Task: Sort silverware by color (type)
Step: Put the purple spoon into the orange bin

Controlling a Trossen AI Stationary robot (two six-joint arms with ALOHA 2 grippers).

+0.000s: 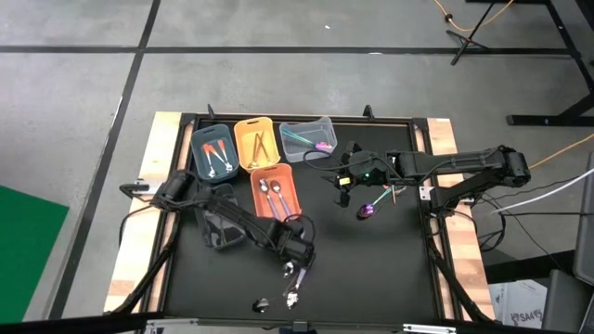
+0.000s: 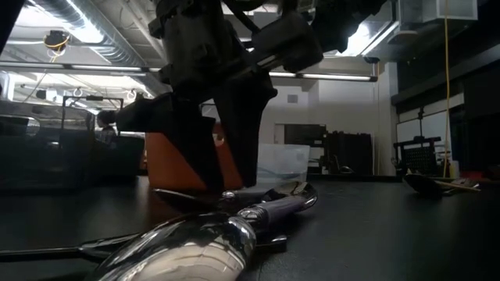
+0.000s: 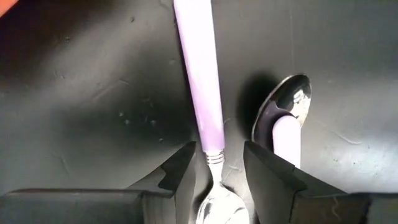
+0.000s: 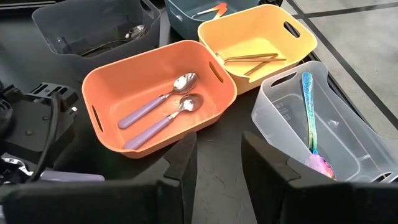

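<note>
Left wrist view: left gripper (image 3: 219, 177) is straddling the lilac-handled spoon (image 3: 200, 93), fingers apart — centering first, then closing.

Left gripper (image 1: 292, 252) lowered, spread, right gripper (image 1: 342, 190) parted

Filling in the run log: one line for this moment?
left pincer: open, astride purple-handled spoon on table | right pincer: open, empty, facing orange bin | orange bin: two purple-handled spoons

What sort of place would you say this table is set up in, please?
Probably a lab or workshop in an industrial building: bare ceiling ducts and strip lights overhead, a concrete floor marked with dark lines, and a black-topped work table with cables trailing beside it.
</note>
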